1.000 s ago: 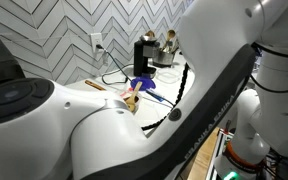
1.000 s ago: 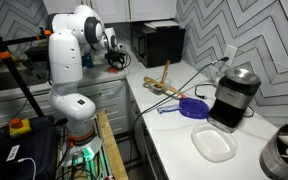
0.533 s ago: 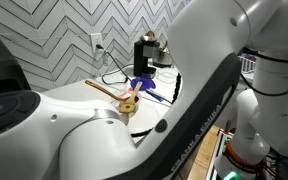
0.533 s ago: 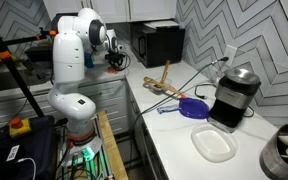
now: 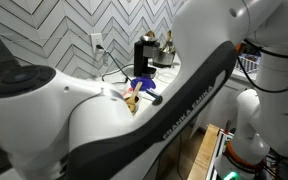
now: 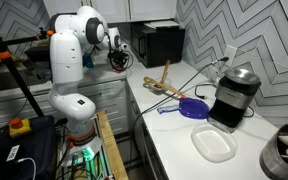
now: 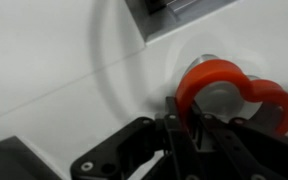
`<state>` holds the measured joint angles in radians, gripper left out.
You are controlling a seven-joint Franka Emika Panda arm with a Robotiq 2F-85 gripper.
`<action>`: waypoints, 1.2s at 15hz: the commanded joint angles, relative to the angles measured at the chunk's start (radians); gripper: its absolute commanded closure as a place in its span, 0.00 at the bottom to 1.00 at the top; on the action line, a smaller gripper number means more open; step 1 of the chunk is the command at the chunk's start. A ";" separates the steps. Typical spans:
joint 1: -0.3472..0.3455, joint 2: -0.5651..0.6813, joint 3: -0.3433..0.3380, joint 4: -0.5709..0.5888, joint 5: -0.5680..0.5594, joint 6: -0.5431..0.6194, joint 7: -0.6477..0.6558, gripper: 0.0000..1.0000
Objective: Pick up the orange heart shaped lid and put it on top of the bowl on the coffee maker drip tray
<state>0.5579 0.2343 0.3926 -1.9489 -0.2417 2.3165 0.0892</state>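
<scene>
The gripper (image 7: 182, 122) hangs low over the white counter (image 7: 54, 70) because the lid (image 7: 229, 92) sits right at its fingertips, one lobe of the heart nearest them; they pinch it. The coffee maker (image 6: 232, 97) stands well beyond the hand, far along the counter, so a long carry awaits, I reckon.

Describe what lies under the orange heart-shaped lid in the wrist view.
Mostly white counter shows below and around the lid. The dark jaws of the gripper cover its lower edge, so that part is hidden.
</scene>
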 commanded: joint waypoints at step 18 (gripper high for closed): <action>-0.294 -0.479 -0.126 -0.292 0.027 -0.036 0.440 0.97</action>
<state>0.3106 -0.1096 0.2661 -2.1362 -0.2128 2.3043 0.4330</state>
